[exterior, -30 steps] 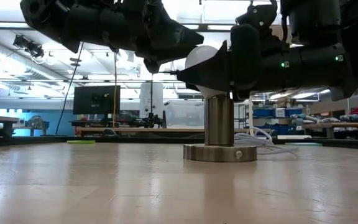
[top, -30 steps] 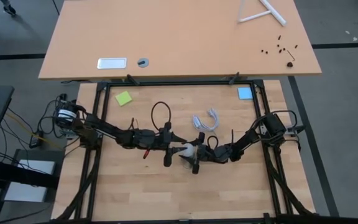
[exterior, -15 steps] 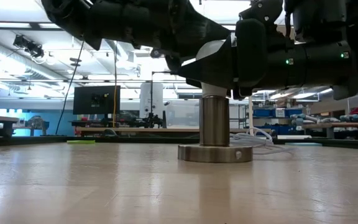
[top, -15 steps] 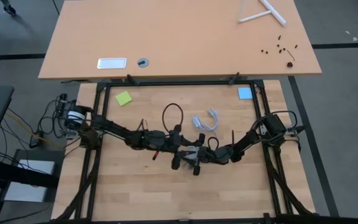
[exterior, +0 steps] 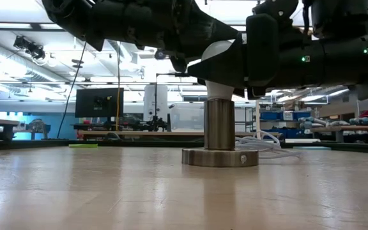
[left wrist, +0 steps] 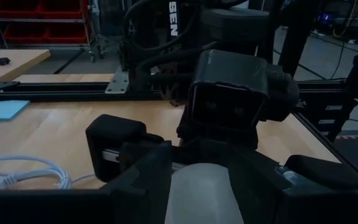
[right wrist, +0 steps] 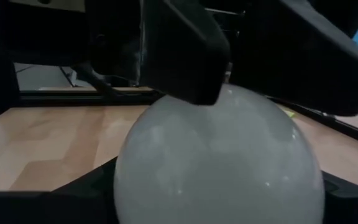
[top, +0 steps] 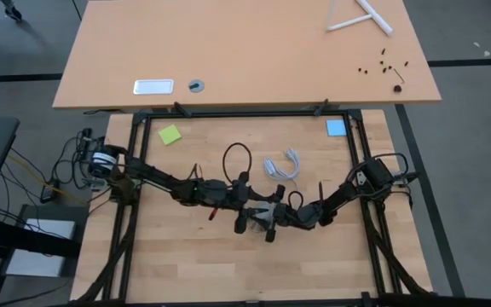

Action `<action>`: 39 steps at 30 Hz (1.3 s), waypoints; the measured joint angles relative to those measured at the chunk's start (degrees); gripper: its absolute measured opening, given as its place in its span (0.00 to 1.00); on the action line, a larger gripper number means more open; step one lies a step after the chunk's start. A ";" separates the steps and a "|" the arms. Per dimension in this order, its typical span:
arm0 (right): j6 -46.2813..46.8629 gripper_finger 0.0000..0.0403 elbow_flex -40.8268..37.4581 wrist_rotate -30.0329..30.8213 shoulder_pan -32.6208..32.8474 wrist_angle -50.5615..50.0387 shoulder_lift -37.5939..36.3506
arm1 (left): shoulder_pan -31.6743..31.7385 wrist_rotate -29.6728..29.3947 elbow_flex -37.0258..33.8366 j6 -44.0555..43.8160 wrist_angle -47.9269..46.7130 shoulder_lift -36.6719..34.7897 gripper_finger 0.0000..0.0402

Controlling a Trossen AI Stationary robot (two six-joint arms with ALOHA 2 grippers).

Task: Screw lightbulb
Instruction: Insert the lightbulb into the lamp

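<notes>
The white frosted lightbulb (right wrist: 219,155) stands upright with its neck (exterior: 220,89) in the metal socket (exterior: 220,121). The socket's round base (exterior: 220,157) rests on the wooden table (top: 194,256). My right gripper (top: 271,218) reaches in level from the table's right and is shut on the bulb. My left gripper (top: 249,213) comes from the table's left, slightly higher. It is open, and its two fingers (right wrist: 182,56) stand on either side of the bulb's crown. In the high view both grippers hide the socket. My right gripper pinches the bulb's widest part (right wrist: 129,174) between its two fingers, one on each side, coming level from the table's right. The bulb stays upright, its neck in the socket. My left gripper straddles the bulb's crown (right wrist: 229,93); whether its fingers touch the glass I cannot tell.
The socket's white cord (top: 284,165) lies coiled behind it toward the far edge. A green note (top: 170,135) and a blue note (top: 336,128) lie at the far corners. Black frame rails (top: 245,112) border the table. A second table (top: 245,51) stands beyond.
My left gripper has moved toward the table's right, from beside the bulb to over its crown, and then kept still. Its finger gap looks unchanged. The socket's base has slid a little toward the table's left. My right gripper has kept its hold.
</notes>
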 joint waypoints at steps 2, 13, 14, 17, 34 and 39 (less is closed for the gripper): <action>-0.02 0.71 0.00 1.08 0.42 0.00 0.00 | 0.00 0.00 0.00 0.00 -0.02 -0.01 0.39; 4.38 0.73 -0.07 5.79 3.25 -4.99 -4.12 | -0.07 0.07 -0.11 0.22 -0.04 0.01 0.39; 6.52 0.73 -0.05 5.84 3.37 -6.30 -5.19 | -0.07 0.05 -0.11 0.24 -0.08 0.01 0.39; 11.18 0.75 0.04 5.94 3.75 -12.94 -8.13 | -0.04 -0.02 -0.13 0.24 -0.08 0.01 0.39; 17.24 0.84 -0.02 5.02 7.39 -34.18 -20.85 | -0.05 -0.17 -0.22 0.32 -0.19 0.08 0.39; 17.96 0.85 -0.02 4.35 7.62 -36.80 -22.61 | -0.04 -0.44 -0.22 0.39 -0.16 0.10 0.39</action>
